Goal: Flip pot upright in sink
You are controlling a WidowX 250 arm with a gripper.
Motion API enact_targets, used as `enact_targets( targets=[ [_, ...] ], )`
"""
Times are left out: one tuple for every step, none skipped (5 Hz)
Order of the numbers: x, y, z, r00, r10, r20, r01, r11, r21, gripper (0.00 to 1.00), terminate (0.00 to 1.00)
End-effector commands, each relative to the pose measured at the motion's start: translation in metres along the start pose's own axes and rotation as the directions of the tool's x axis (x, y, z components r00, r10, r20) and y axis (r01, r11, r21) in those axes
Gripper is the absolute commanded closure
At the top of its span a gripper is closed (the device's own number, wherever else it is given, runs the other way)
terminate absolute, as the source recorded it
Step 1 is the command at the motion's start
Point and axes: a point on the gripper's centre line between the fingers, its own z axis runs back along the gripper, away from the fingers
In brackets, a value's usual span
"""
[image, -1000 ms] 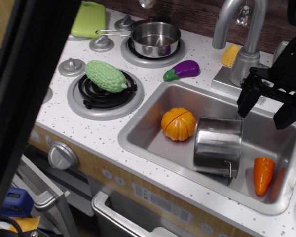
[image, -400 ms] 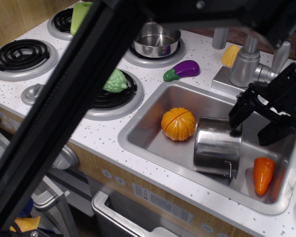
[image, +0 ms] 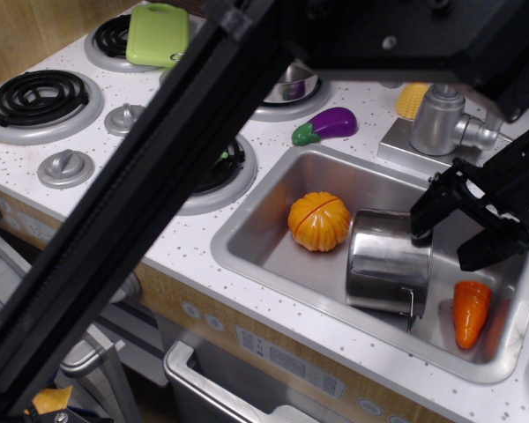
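The steel pot (image: 389,263) lies on its side in the sink (image: 264,231), its base toward the left and a thin wire loop handle at its lower right. My black gripper (image: 450,240) is open and empty. It hangs just above the pot's far right rim, its left finger close to the rim and its right finger over the basin. I cannot tell whether the left finger touches the pot. An orange pumpkin (image: 318,221) sits in the sink just left of the pot.
An orange carrot (image: 472,312) lies in the sink right of the pot. The grey faucet base (image: 444,119) stands behind the sink, a yellow corn (image: 413,99) beside it. A purple eggplant (image: 326,124) lies on the counter. My arm's dark link (image: 159,185) crosses the view diagonally, hiding part of the stove.
My gripper has come down and slightly left toward the pot's far rim. The arm link has swung across the view, now covering the green gourd and most of the saucepan. The pot has not moved.
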Motion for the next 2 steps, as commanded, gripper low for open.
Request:
enact_targets(
  targets=[
    [-0.0001,0.0112,0.008,0.999,-0.001,0.05,0.001,1.0,0.0,0.0,0.0],
    [-0.0008,0.0203,0.0013,0.998,-0.022,0.058,0.022,1.0,0.003,0.0,0.0]
  ],
)
